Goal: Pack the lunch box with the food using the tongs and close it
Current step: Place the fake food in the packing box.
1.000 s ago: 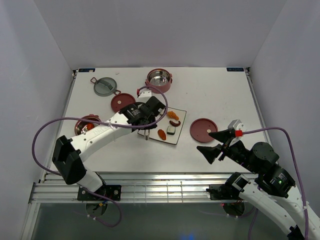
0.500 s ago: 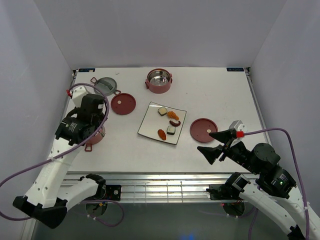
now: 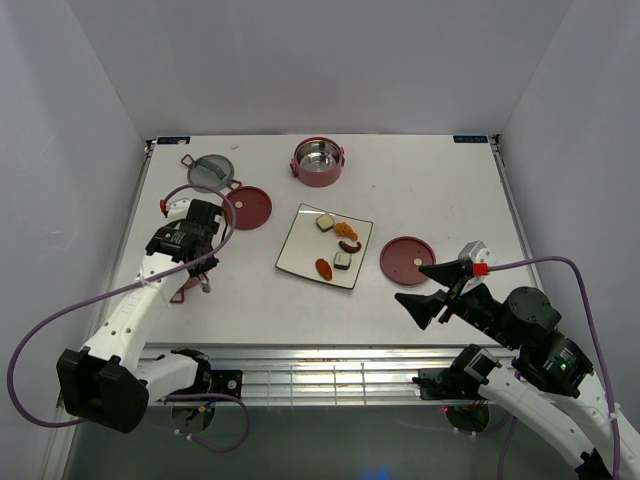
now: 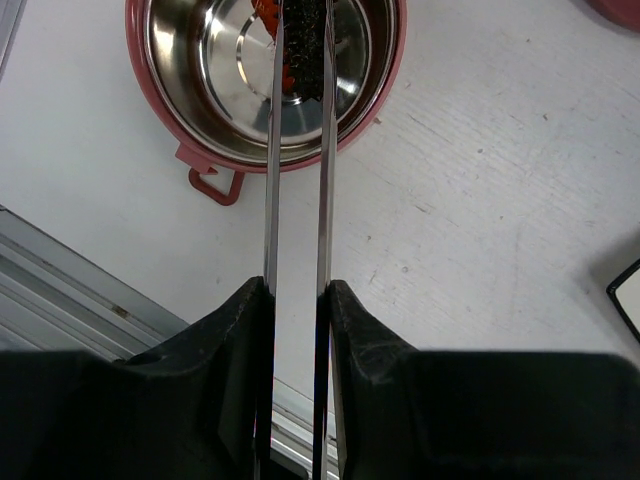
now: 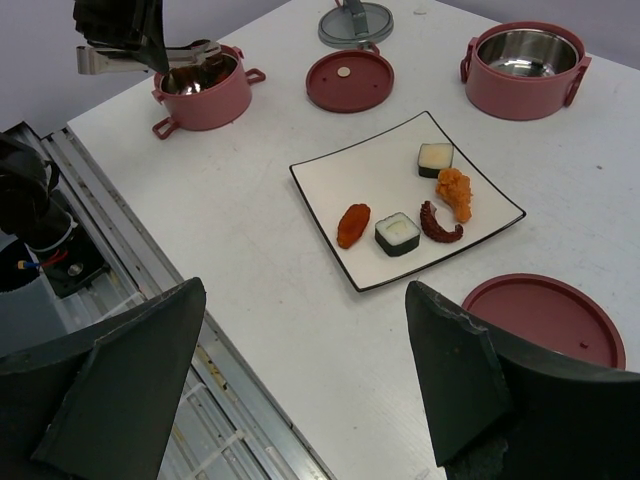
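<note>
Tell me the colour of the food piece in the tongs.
Black. The piece in the tongs shows best in the left wrist view.

White table [image 3: 430, 190]; red bowls [image 3: 318, 181], red lids [image 3: 407, 260], grey lid [image 3: 211, 170], square plate [image 3: 300, 245]

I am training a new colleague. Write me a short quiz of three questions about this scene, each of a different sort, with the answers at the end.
1. What is the left hand holding?
A. the tongs
B. a flat lid
C. a spoon

2. True or false: the right hand is shut on a red lid.

3. How many food pieces lie on the square plate?

Key: 1 A; 2 false, it is open and holds nothing; 3 five.
</note>
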{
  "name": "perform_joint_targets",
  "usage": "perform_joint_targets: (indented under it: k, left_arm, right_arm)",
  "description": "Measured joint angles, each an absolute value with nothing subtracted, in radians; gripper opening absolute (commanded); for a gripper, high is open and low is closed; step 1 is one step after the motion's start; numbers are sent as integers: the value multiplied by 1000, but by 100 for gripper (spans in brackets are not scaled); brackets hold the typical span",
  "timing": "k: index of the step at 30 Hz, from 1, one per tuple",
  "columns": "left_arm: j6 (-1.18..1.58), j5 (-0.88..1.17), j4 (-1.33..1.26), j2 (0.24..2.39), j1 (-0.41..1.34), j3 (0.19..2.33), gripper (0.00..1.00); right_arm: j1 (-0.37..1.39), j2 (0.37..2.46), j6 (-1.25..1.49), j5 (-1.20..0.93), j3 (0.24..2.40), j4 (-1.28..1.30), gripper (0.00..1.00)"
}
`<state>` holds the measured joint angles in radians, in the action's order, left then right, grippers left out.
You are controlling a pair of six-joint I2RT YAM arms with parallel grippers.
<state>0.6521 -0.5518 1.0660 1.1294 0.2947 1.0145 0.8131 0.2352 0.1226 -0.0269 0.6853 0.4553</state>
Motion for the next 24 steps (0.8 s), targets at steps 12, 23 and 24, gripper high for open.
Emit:
perform_joint_targets:
  k: [12,23,24]
  left_arm:
    - [644,-487,1053,1142,283,1005,41]
    - [625,-463,1073,1132,283,1089,54]
    - [620,-463,1073,1128,283,1101,54]
  right_arm:
    - [820,235,123,-21,686,455,86]
    - [822,235,123,-21,686,456,87]
    - [823,235,123,-21,686,455,87]
